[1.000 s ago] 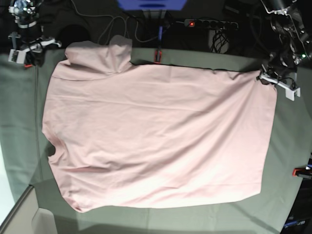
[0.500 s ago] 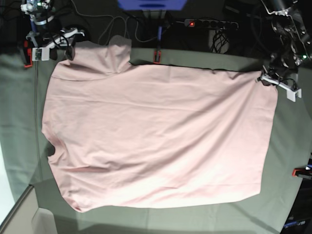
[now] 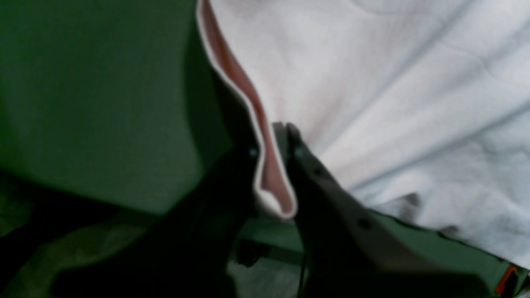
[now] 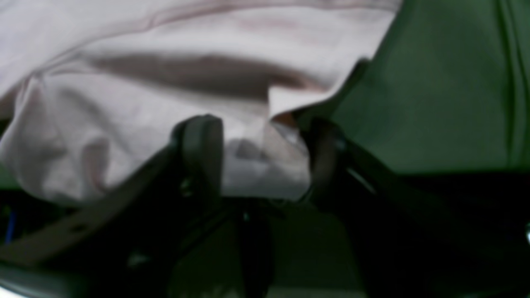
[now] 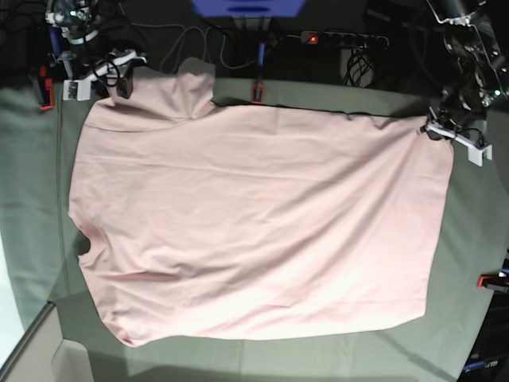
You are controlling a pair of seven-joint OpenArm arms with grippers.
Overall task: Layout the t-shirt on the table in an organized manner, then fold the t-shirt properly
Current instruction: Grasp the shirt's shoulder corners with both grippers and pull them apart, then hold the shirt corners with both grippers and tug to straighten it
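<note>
Table [image 5: 32, 199]: t-shirt [image 5: 254, 223] hem (pinched) in left hand [image 3: 273, 165]

base: bright, even overhead light | wrist views: dim, blurred (foreground darkest) | shadows: soft

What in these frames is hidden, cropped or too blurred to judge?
- t-shirt: lettering unseen in every view; only plain pink shows.
- Right wrist view: blur hides whether the right gripper touches the sleeve cloth between its fingers.
- Left wrist view: left gripper pinches the hem; the corner beyond is cropped.
- Base view: table's front edge is cropped.
</note>
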